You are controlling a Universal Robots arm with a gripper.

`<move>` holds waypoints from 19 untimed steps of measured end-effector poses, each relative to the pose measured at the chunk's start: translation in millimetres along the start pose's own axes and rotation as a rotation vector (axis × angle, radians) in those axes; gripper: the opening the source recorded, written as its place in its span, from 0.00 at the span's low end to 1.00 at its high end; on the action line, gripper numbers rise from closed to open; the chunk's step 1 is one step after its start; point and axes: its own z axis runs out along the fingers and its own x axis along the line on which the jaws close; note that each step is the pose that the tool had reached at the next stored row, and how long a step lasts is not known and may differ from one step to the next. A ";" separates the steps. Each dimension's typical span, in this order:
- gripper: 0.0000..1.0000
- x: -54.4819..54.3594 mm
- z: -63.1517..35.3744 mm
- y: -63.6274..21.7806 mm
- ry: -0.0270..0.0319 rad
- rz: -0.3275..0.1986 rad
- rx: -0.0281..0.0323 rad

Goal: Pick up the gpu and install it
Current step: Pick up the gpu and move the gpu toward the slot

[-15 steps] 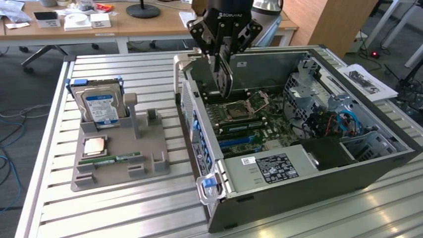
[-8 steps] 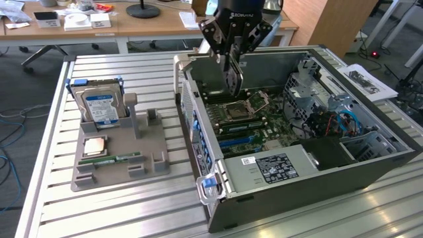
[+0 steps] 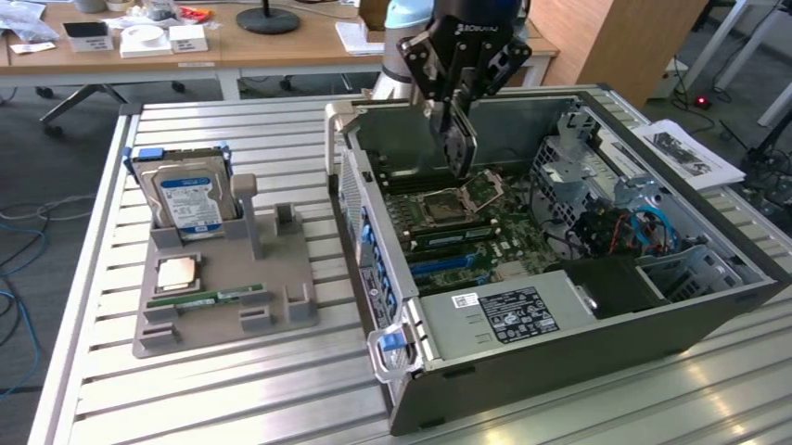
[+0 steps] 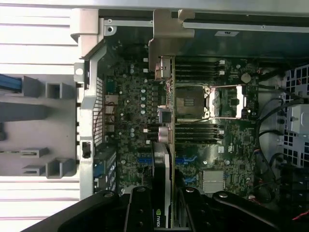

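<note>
Now hand [image 3: 459,116] grips gpu [image 3: 461,153] over mobo [image 3: 520,243] by CPU socket [image 3: 442,206].

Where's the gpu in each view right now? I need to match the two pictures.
Exterior view: gpu hangs upright in the gripper, above the motherboard.
Wrist view: gpu seen edge-on, alongside the CPU socket.
Shared landmark: the CPU socket.

Over the open grey metal computer case [image 3: 693,311], the thin dark flat gpu card [image 4: 161,183] shows edge-on, its gripped end hidden between the black fingers [image 4: 140,212], which the frame cuts off. Print on the case's black-and-white rectangular label [image 3: 514,315] is too small to read.
</note>
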 end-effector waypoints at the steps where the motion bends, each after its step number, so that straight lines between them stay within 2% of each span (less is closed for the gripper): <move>1: 0.27 -2.9 0.1 0.0 0.0000 0.000 -0.0001; 19: 0.27 -58.1 1.3 0.5 0.0000 0.000 -0.0015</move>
